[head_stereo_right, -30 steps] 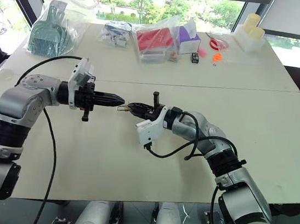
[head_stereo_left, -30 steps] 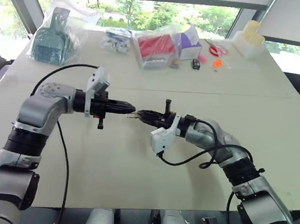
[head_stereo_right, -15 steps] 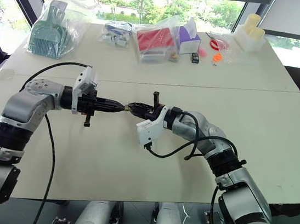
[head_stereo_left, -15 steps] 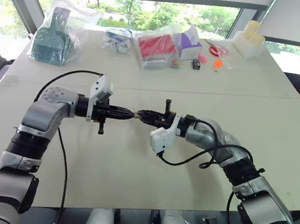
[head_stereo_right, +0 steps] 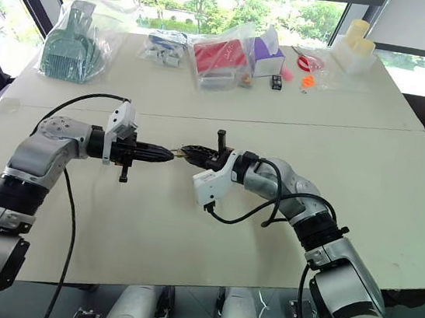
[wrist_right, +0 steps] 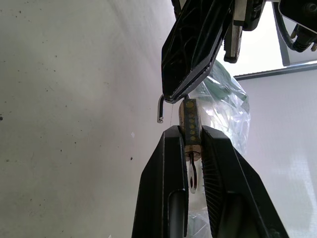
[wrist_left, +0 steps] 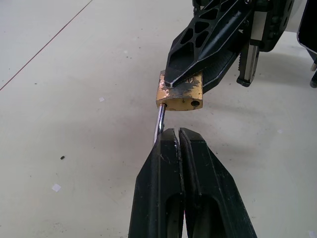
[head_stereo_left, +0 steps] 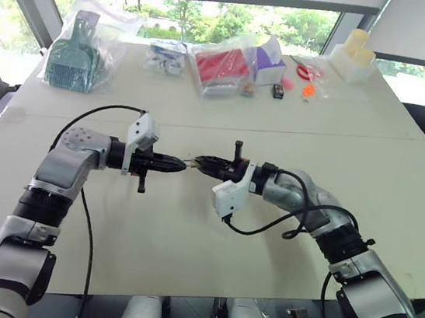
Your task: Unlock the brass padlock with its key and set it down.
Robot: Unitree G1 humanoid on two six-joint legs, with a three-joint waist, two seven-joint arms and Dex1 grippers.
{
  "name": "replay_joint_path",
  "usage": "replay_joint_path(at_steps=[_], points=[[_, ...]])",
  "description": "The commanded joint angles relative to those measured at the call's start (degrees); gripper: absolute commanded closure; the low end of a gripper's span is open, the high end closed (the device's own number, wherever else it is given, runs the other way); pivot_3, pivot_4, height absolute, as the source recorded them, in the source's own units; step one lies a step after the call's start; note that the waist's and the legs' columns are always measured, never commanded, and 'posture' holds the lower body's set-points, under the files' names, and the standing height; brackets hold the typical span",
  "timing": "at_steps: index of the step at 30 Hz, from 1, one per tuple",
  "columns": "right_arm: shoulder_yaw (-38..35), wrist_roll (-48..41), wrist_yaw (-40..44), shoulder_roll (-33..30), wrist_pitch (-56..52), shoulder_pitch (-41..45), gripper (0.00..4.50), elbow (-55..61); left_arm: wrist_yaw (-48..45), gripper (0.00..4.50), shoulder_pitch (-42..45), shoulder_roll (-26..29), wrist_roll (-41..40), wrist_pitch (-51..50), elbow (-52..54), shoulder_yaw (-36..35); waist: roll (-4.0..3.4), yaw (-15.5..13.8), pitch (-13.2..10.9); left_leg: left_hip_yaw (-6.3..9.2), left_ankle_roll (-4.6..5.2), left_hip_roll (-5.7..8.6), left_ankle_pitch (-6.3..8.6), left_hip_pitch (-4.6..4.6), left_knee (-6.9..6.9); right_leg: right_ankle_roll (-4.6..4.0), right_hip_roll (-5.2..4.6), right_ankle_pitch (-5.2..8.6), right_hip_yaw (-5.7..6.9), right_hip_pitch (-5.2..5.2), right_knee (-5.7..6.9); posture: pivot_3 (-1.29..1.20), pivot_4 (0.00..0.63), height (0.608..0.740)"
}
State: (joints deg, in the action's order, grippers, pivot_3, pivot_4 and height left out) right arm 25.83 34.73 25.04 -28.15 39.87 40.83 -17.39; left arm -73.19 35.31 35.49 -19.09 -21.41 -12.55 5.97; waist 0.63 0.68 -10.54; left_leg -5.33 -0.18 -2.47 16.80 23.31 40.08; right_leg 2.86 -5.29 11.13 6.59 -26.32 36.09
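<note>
At the centre of the frame the two arms meet above the table (head_stereo_left: 188, 226). The right gripper (wrist_left: 184, 84) is clamped on the brass padlock (wrist_left: 179, 94), with the key (wrist_right: 192, 176) in it. The left gripper (wrist_left: 176, 136), closed, is against the shackle (wrist_left: 159, 119), probably to pull it free.

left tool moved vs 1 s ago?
Yes. In the left eye view the left tool has dropped slightly, away from the red bag at the table's far edge; the right tool looks unmoved.
</note>
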Motion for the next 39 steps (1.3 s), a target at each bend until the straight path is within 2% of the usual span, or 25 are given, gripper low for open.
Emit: replay_joint_path(at_steps=[1, 17, 24, 31, 35, 39], points=[[-1.0, -1.7, -0.2, 0.3, 0.6, 0.9, 4.50, 1.9, 1.6, 4.45, 0.5, -0.3, 0.4, 1.5, -0.5, -1.3, 0.00, 0.0, 0.0, 0.00, 0.00, 0.00, 0.00, 0.00, 0.00, 0.00, 0.00, 0.00, 0.00, 0.00, 0.00, 0.00, 0.150, 0.740], [-0.9, -2.6, 1.1, 0.5, 0.0, 0.7, 4.50, 0.6, 2.6, 4.45, -0.3, 0.5, 0.6, 3.6, -2.5, -2.3, 0.00, 0.0, 0.0, -0.01, 0.00, 0.00, 0.00, 0.00, 0.00, 0.00, 0.00, 0.00, 0.00, 0.00, 0.00, 0.00, 0.150, 0.740], [-0.1, -1.8, 0.6, 2.4, -2.3, 2.3, 4.50, -8.5, 4.1, 4.45, -3.7, 3.4, -0.5, 1.7, 0.8, -4.9, 0.00, 0.1, 0.0, -0.03, 0.01, -0.01, 0.01, -0.01, -0.01, 0.00, 0.00, 0.00, -0.01, -0.01, 0.01, 0.00, 0.150, 0.740], [2.3, 1.9, -2.8, 5.2, -2.5, 6.2, 4.50, -19.6, 7.4, 4.45, -6.5, 3.1, -2.3, -2.3, 7.3, -6.9, 0.00, 0.1, 0.0, -0.05, -0.02, -0.01, -0.01, -0.02, -0.01, 0.00, -0.02, 0.00, -0.05, -0.01, 0.02, 0.00, 0.150, 0.740], [3.0, 2.0, -3.1, 5.6, -1.8, 6.8, 4.50, -21.9, 8.9, 4.45, -8.2, 3.1, -3.7, -4.2, 10.2, -7.7, 0.00, 0.1, 0.0, -0.07, -0.05, -0.01, -0.03, -0.02, -0.02, 0.00, -0.02, -0.01, -0.06, -0.01, 0.01, 0.00, 0.150, 0.740], [3.6, 1.1, -1.0, 5.0, -0.7, 5.7, 2.72, -20.9, 9.6, 4.50, -9.7, 3.6, -4.5, -5.1, 12.2, -8.0, 0.00, 0.2, 0.0, -0.06, -0.04, -0.02, -0.02, -0.03, -0.02, 0.00, -0.02, 0.00, -0.06, -0.01, 0.02, 0.00, 0.150, 0.740]])
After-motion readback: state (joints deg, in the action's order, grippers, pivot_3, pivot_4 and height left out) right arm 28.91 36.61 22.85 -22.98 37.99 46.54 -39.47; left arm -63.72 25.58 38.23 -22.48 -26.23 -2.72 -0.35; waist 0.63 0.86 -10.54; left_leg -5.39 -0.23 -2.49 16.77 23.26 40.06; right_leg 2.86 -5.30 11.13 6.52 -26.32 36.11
